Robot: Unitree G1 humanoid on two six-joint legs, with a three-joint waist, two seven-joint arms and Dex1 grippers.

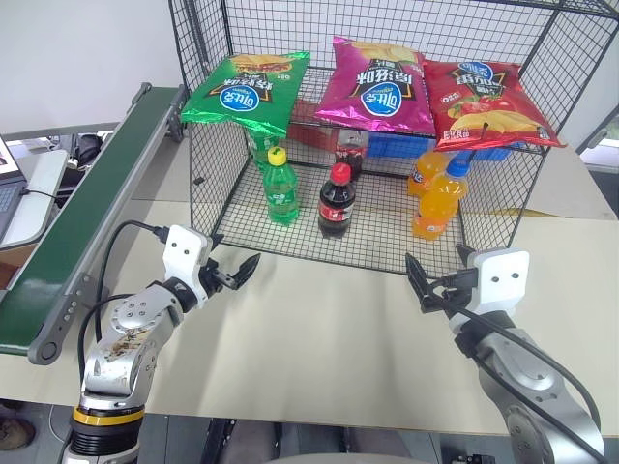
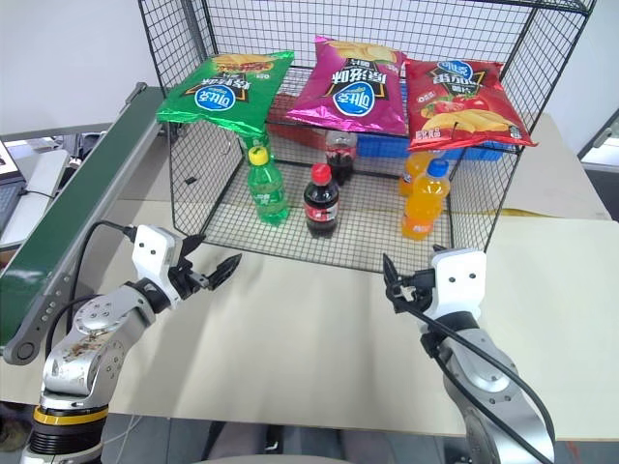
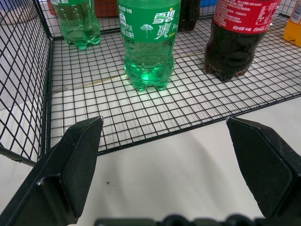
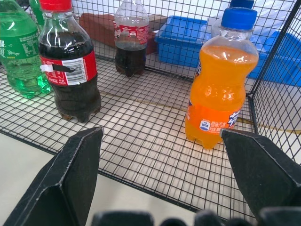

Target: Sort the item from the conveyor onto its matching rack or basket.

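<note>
Lying on the cage (image 1: 208, 184) shelf's middle, pink chip bag (image 1: 377, 87) overhangs slightly.

— What's where in front of me?

— I've got the wire cage (image 1: 503, 208) straight ahead on the table (image 1: 319, 338), with the conveyor (image 1: 92, 208) running along its left side. Three chip bags lie on the upper shelf; the pink chip bag (image 1: 375, 87) sits in the middle, between the other two.

— And under the shelf?

— Bottles (image 1: 336, 201) stand on the cage floor, a basket (image 1: 392, 145) behind them. My left gripper (image 1: 237, 271) and right gripper (image 1: 423, 283) hover before the cage.
</note>
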